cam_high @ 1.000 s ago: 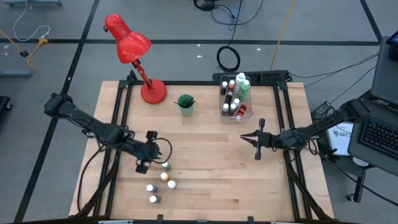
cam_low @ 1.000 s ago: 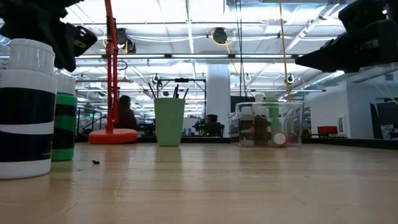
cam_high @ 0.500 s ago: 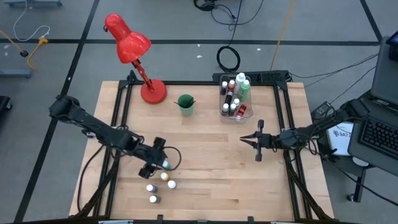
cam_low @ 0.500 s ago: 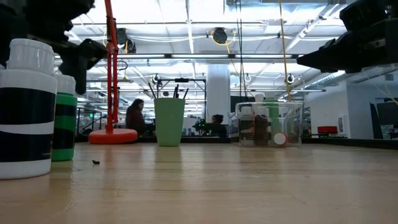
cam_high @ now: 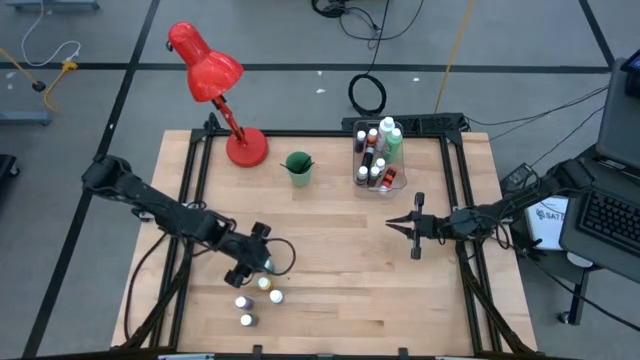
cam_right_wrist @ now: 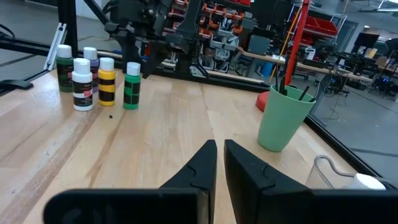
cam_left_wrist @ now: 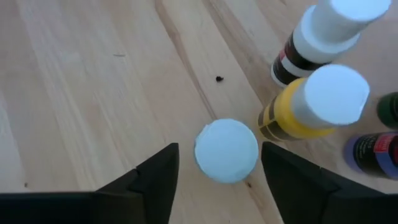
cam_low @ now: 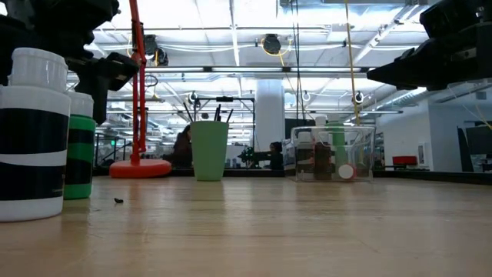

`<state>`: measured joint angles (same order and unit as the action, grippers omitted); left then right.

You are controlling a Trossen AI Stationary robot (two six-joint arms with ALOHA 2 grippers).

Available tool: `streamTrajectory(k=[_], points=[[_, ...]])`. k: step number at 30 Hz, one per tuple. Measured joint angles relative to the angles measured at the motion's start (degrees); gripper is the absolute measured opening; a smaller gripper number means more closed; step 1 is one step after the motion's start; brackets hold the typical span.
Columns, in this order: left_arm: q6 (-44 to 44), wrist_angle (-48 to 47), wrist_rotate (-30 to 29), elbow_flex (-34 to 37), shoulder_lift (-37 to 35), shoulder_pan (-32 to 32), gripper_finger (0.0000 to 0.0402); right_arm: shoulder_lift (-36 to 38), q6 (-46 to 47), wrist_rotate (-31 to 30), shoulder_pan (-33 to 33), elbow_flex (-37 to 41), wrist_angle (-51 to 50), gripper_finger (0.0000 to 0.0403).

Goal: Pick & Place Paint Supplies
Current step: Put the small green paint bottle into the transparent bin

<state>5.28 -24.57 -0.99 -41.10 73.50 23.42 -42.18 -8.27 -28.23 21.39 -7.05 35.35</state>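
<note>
Paint bottles stand in a small cluster near the front left of the wooden table point(cam_high: 330, 270), all tiny and white-capped. From the right wrist view the green bottle point(cam_right_wrist: 131, 86) with black label bands stands closest to the left gripper point(cam_high: 262, 262), then the yellow bottle point(cam_right_wrist: 107, 81), a black-and-white bottle point(cam_right_wrist: 81, 84), a purple one and a dark green one behind. More bottles, including a taller green one, sit packed in the clear bin point(cam_high: 377, 160) at the table's far side, next to the green cup point(cam_high: 297, 167) holding dark-handled brushes.

The left arm reaches low across the table, its gripper pointing down over the green bottle, whose white cap point(cam_left_wrist: 226, 150) shows between the spread fingers point(cam_left_wrist: 158, 180); the fingers stand apart from the cap on both sides, not gripping. The right gripper point(cam_high: 394, 222) hovers over the table's right half, well apart from the bottles, its fingers pressed together on nothing.

Label printing on the bottles is too small to read.
</note>
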Motion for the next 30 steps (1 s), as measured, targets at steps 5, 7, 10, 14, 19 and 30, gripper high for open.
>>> streamTrajectory(k=[5, 7, 10, 14, 19, 30], points=[[-0.8, 0.7, 0.0, 0.0, -0.2, -0.2, 0.0186, 0.0, 0.0, 0.0, 0.0, 0.0, 0.0, 0.0025], [-1.0, 0.7, 0.1, 0.0, -0.2, -0.2, 0.0167, 0.0, -0.1, 0.0, 0.0, 0.0, 0.0, 0.0025], [-1.3, 0.8, 0.2, 0.0, -0.2, -0.2, 0.0141, 0.0, -0.1, 0.0, 0.0, 0.0, 0.0, 0.0025], [-1.2, 1.4, 0.3, 0.0, -0.2, -0.2, 0.0103, 0.0, -0.1, 0.0, 0.0, 0.0, 0.0, 0.0025], [-5.9, 2.9, -3.2, -2.5, 0.0, -3.5, 0.0095, 0.0, -0.5, 0.0, 0.0, 0.0, 0.2, 0.0025], [-4.0, 0.6, -1.2, -30.6, 6.9, -21.1, 0.0095, 0.0, -1.2, 0.0, 0.0, 0.0, 2.7, 0.0025]])
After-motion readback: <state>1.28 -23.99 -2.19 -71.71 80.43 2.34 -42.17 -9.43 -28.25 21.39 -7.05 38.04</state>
